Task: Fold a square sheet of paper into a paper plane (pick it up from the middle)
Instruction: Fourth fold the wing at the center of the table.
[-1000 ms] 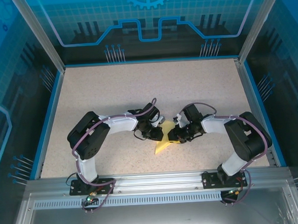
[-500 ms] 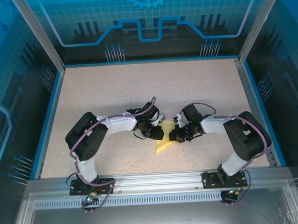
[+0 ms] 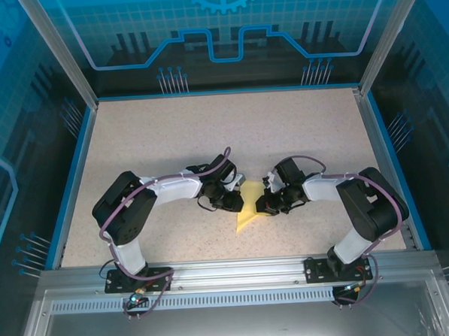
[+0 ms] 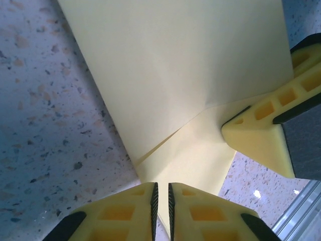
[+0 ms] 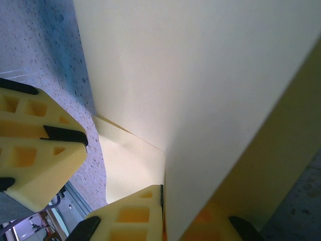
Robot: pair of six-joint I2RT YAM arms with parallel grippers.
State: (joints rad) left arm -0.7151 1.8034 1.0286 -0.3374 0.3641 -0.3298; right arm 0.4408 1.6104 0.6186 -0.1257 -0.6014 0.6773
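Sheet of paper [image 3: 248,214]: pale yellow, already partly folded, just below centre of the top view, w/ a pointed end aimed at the lower left of the frame. In the left wrist view it takes up the upper middle, showing a diagonal crease and a flap tucked under.

Left gripper [image 4: 162,201]: jaws all but closed, only a sliver of gap. The paper's edge shows through that gap, but it's not pinched. Right gripper [image 5: 163,198]: closed tight, w/ a tall wall of paper clamped btwn its fingers. Its yellow tip also pokes in at the right edge of the left wrist view, against the fold.

Why held so: prob. the right gripper's pinch keeps the paper steady so the next crease can be set. Gripping near the middle fits the task.

Around it is the speckled table [image 3: 208,139], w/ blue walls beyond.

Hard to make out:
- From above, the gripper heads cover the paper's upper part, incl. the pinch point.
- The wrist views cut the paper off at the frame borders.
- Can't tell how many folds are done.
- Can't tell if the tip touches the table.
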